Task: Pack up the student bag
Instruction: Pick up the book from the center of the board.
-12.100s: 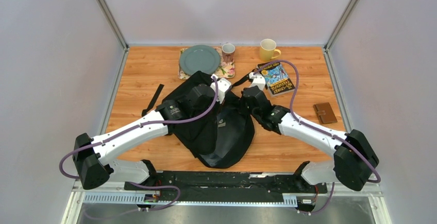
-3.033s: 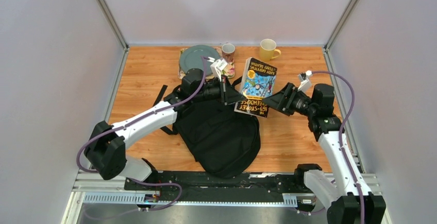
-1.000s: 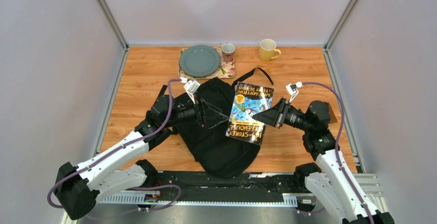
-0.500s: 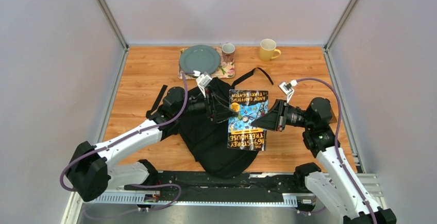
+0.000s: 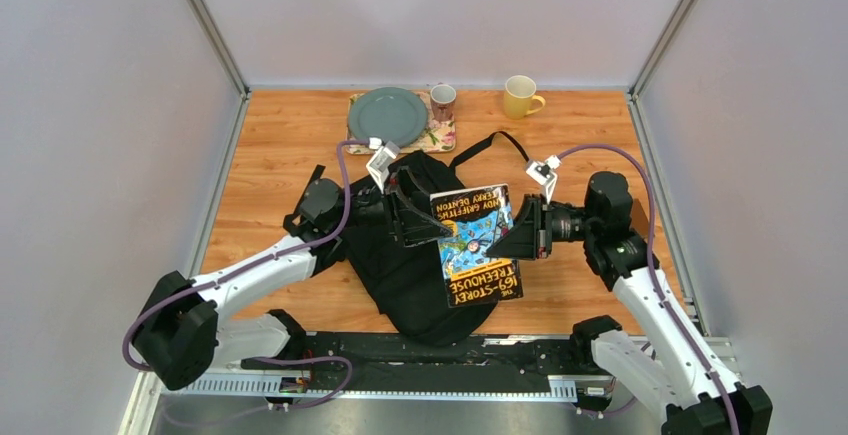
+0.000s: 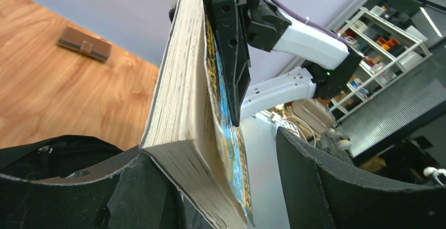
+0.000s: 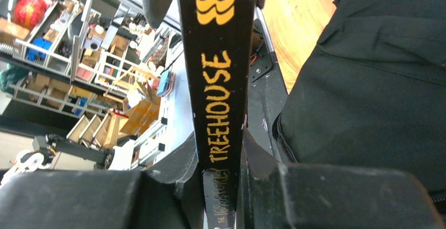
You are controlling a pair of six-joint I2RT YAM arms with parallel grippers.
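The student bag (image 5: 405, 270) lies flat in the middle of the table, a black fabric backpack, also seen in the right wrist view (image 7: 378, 71). Above it a paperback book (image 5: 478, 250) with a colourful cover is held up on edge. My right gripper (image 5: 503, 243) is shut on its black spine (image 7: 218, 71), fingers pressing both sides. My left gripper (image 5: 422, 219) is open around the opposite page edge (image 6: 184, 97). One finger (image 6: 142, 187) touches the pages; the other finger (image 6: 336, 187) stands clear of the cover.
At the back stand a grey-green plate (image 5: 387, 115) on a floral mat (image 5: 441, 136), a brown mug (image 5: 442, 100) and a yellow mug (image 5: 520, 95). A small brown wallet (image 6: 84, 43) lies on the wood at right. Bag straps (image 5: 497, 142) trail toward the back.
The right gripper has turned the book and lifted it over the bag. The left gripper has come in from the left and now straddles the book's page edge.
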